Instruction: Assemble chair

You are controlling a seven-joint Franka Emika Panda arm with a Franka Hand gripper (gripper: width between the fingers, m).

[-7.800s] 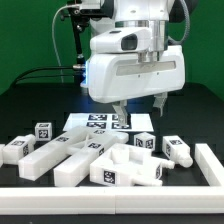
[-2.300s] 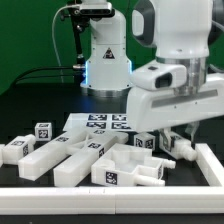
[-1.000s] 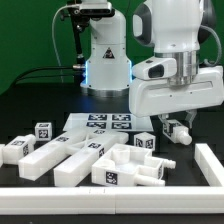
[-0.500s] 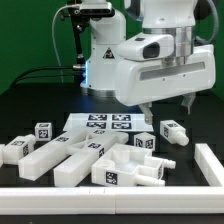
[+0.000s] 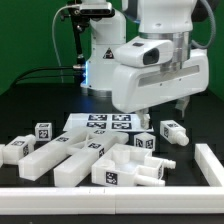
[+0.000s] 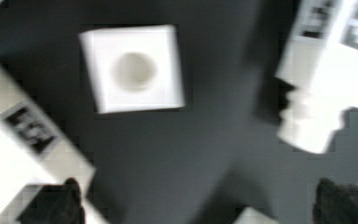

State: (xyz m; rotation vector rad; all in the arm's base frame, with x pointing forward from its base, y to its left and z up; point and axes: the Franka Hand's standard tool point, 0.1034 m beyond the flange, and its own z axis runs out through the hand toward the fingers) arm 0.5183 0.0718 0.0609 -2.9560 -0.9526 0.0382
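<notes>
The chair's white tagged parts lie loose at the front of the black table: long bars (image 5: 65,155), a short block (image 5: 132,168) and a short peg (image 5: 172,131) at the exterior view's right. My gripper (image 5: 164,107) hangs open and empty above the table, behind and a little above the peg, touching nothing. In the wrist view my dark fingertips (image 6: 51,205) stand wide apart around my gripper (image 6: 202,205), with black table between them. Beyond them lie a white square part with an oval recess (image 6: 131,68) and more white parts (image 6: 318,95).
The marker board (image 5: 105,121) lies flat behind the parts, under the arm. A small tagged cube (image 5: 43,130) stands at the exterior view's left. A white rail (image 5: 212,165) borders the table's front and right. The robot base (image 5: 100,60) stands behind.
My gripper was down at the peg at the exterior view's right, then rose and shifted left. The peg stays on the table, a little further back than before.
</notes>
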